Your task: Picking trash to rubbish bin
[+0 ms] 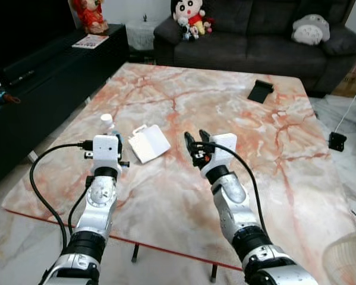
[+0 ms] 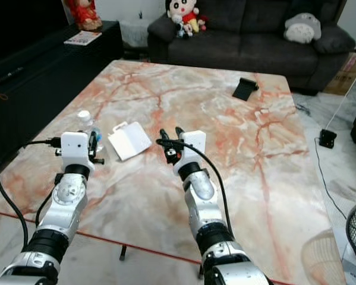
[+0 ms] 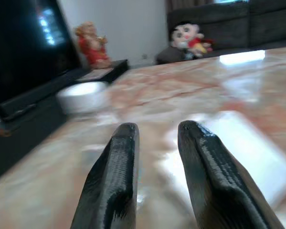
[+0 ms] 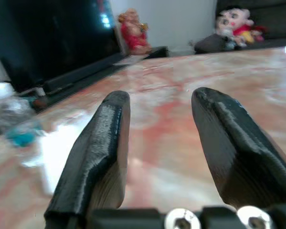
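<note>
A flat white paper bag (image 1: 149, 142) lies on the marble table (image 1: 273, 154), with a small clear plastic bottle (image 1: 108, 123) with a white cap just to its left. My left gripper (image 2: 94, 143) hovers low over the table between bottle and bag, fingers slightly apart and empty. In the left wrist view the bottle cap (image 3: 83, 96) is ahead on one side and the bag (image 3: 248, 148) on the other. My right gripper (image 1: 195, 141) is open and empty, a short way right of the bag. The right wrist view has the bottle (image 4: 6, 109) and bag (image 4: 57, 148) off to the side.
A black flat object (image 1: 260, 91) lies at the table's far right. A dark sofa (image 1: 255, 35) with plush toys stands behind the table, and a black TV cabinet (image 1: 41, 83) runs along the left. A small black device (image 1: 337, 141) and cable lie on the floor at right.
</note>
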### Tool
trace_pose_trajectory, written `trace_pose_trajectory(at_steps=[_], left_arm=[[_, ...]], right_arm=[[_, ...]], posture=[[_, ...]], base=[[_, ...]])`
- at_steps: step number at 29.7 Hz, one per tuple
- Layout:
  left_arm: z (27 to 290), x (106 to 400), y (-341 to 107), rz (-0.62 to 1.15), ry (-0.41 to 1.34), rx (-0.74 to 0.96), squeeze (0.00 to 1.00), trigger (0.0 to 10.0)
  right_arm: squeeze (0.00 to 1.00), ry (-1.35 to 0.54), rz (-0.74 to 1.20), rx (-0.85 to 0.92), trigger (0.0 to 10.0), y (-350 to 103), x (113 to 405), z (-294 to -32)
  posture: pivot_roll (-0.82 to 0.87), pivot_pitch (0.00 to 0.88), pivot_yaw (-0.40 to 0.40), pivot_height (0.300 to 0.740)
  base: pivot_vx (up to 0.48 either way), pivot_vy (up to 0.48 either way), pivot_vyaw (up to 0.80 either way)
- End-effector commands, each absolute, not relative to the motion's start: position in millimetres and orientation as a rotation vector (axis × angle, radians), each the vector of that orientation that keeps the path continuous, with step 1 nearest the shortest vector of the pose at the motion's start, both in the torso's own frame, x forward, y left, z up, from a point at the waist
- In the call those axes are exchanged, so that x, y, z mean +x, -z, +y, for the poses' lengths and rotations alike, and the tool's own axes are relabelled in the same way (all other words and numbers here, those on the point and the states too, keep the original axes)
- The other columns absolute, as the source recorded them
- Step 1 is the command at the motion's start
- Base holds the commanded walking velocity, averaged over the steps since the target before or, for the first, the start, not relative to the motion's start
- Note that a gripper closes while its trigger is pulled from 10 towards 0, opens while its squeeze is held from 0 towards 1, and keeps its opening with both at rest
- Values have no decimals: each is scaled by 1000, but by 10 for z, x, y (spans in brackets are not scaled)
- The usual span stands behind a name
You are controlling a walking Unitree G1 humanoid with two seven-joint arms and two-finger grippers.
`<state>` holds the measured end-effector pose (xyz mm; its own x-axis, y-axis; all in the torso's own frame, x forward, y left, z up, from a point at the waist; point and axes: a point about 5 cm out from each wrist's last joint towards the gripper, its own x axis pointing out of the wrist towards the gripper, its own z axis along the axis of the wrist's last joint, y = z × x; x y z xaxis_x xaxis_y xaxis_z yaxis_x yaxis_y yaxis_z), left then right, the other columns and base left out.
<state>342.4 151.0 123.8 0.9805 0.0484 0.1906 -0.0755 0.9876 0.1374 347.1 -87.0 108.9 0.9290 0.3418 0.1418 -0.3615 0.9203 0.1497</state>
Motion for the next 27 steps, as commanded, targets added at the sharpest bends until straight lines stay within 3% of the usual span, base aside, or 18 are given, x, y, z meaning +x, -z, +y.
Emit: trace_pose_trajectory(at_steps=[1,12,13,19,27], left_arm=[[1507,3423,-1281,-209,-38,159,0,10000],[1446,3426,-1298,-219,-7,173,8,10000],[1444,3428,-1298,-218,-4,174,1000,10000],[1454,3445,-1269,-189,1,148,1000,10000],[1736,3624,-1327,-101,-54,195,1000,10000]], right_arm=[[0,-371,-134,180,10000,-1160,3498,-835],[0,-376,-127,174,10000,-1147,3494,-834],[0,-376,-126,174,10000,-1147,3494,-835],[0,-376,-126,173,10000,-1144,3492,-840],[0,-378,-121,168,10000,-1127,3479,-852]], posture=[[38,24,6,740],[39,31,4,740],[39,31,4,740],[36,38,1,740],[33,44,-5,740]], base=[[0,0,0],[0,0,0],[0,0,0],[0,0,0],[0,0,0]])
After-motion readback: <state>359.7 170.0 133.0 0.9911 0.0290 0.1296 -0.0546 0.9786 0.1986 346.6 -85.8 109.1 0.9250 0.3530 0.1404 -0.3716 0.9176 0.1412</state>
